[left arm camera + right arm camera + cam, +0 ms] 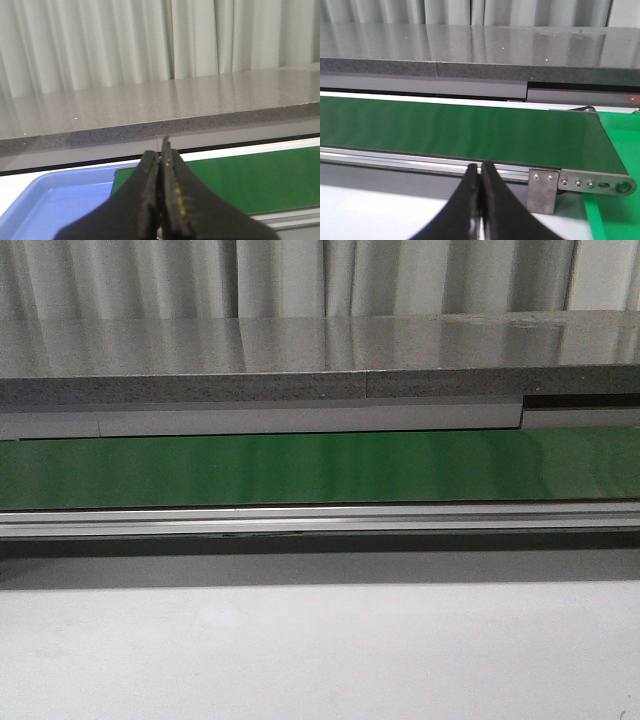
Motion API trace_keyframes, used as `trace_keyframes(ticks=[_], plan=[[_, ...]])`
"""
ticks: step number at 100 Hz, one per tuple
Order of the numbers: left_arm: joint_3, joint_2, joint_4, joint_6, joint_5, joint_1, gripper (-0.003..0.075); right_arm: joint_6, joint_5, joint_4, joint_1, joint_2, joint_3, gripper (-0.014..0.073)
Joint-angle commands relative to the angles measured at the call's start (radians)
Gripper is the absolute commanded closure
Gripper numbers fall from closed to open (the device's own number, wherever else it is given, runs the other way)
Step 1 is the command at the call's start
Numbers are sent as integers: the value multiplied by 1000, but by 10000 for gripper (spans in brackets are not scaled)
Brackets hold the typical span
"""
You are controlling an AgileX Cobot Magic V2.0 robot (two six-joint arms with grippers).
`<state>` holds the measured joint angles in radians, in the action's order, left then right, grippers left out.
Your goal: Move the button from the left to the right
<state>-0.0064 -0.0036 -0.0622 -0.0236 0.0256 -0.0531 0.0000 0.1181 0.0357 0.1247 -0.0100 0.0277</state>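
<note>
No view you have shows the yellow-capped push button, so you cannot tell where it sits.

Take the long green conveyor belt (320,468) as your landmark. It runs flat across the front view, with a silver aluminium side rail (320,520) along its near edge and a pale grey tabletop (320,650) nearer still. Behind the belt stands a speckled grey stone-look shelf (300,365), and behind that hang pale pleated curtains (300,275).

Your left gripper (161,150) hovers near the belt's left end with its two black fingers (148,175) pressed together and nothing between them. Just beside that belt end lies a light blue plastic tray (55,200).

Your right gripper (480,172) hangs in front of the belt's rail, close to the belt's right end; its black fingers (469,192) also meet tip to tip, holding nothing. At that end you can see a metal end bracket (542,187) with bolts, and a bright green surface (620,135) beyond the belt.
</note>
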Motion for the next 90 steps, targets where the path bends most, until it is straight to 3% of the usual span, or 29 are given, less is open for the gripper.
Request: trace_keyframes(ticks=[1,16,33,59,90], plan=[[37,-36,1,10,82,1,739,0,-83,-11,-3,-16,-19,661],[7,-36,8,10,60,1,739,0,-83,-11,-3,-16,-19,661],[-95,-31,31,10,-78,1,739,0,-83,-11,-3,-16,-19,661],[-316,60,68,10,-363,1,739,0,-83,-11,-3,-16,-19,661],[-635,304,68,10,-752,1,739,0,-83,-11,-3,-16,-19,661]])
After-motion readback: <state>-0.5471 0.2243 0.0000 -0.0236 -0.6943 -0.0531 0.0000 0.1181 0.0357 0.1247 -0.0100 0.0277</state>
